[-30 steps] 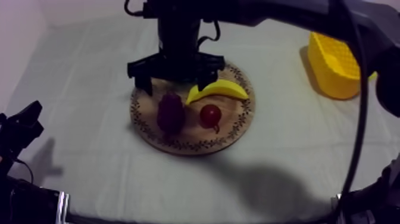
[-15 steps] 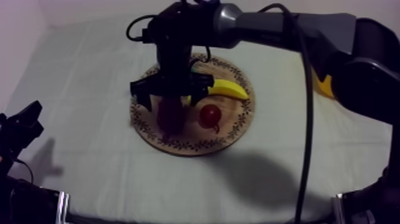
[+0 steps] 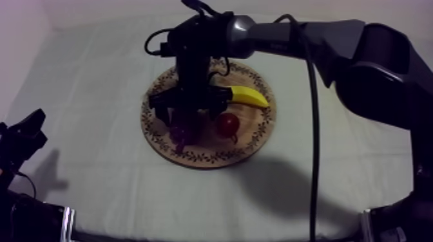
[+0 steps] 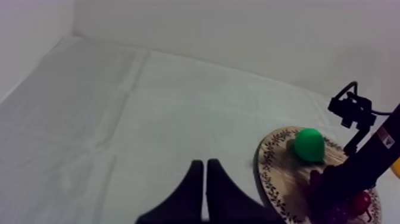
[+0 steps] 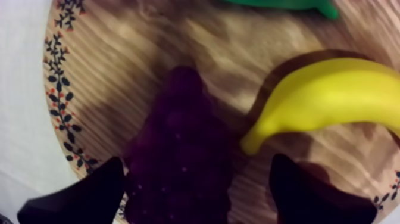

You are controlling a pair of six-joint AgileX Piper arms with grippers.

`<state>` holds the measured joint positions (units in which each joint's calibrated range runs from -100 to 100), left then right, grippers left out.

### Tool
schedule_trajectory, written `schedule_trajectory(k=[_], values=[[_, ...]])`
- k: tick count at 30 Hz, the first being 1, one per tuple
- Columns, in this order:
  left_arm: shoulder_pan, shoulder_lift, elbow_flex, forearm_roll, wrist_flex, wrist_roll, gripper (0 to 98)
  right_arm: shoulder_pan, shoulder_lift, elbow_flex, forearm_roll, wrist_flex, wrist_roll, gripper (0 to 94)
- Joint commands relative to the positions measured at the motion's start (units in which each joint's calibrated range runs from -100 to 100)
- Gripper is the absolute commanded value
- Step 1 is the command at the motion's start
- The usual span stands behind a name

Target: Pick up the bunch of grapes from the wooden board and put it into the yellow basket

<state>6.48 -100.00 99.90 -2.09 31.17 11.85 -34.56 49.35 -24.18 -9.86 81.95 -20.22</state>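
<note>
Purple grapes [image 5: 178, 155] within spread right hand [image 5: 199, 182]

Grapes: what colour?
Dark purple; the grapes show best in the right wrist view.

The right arm [image 3: 303, 38] is a smooth silver-grey tube running between bulky, rounded matt-black joint housings, and it ends in a black crossbar carrying two blunt black jaws. The left arm [image 3: 22, 138] is black and angular, with a pale band [image 3: 66, 222] near its base and flat, tapering black jaws.
</note>
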Motion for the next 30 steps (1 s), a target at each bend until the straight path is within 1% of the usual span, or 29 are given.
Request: schedule_trajectory(k=[1,4,6,8,12,16,24,30], values=[[0.0,0.0,-0.02,-0.04,-0.05,-0.01,0.1,-0.14,-0.02,0.13,-0.2,-0.22,0.61,66.9],[0.0,0.0,-0.02,-0.04,-0.05,-0.01,0.1,-0.55,-0.17,0.28,0.4,-1.46,1.38,38.6],[0.0,0.0,-0.02,-0.04,-0.05,-0.01,0.1,-0.79,-0.48,0.69,0.7,-2.1,1.54,28.1],[0.0,0.0,-0.02,-0.04,-0.05,-0.01,0.1,-0.92,-0.98,1.42,0.64,-2.59,1.73,23.0],[0.0,0.0,-0.02,-0.04,-0.05,-0.01,0.1,-1.03,-2.79,3.29,0.53,-3.45,2.04,19.1],[0.0,0.0,-0.02,-0.04,-0.05,-0.01,0.1,-1.08,-6.31,5.47,1.3,-4.04,2.02,18.1],[0.0,0.0,-0.02,-0.04,-0.05,-0.01,0.1,-0.3,-18.73,13.6,3.89,-7.57,2.81,17.5],[0.0,0.0,-0.02,-0.04,-0.05,-0.01,0.1,1.49,-29.45,20.16,6.42,-9.11,4.09,17.7]])
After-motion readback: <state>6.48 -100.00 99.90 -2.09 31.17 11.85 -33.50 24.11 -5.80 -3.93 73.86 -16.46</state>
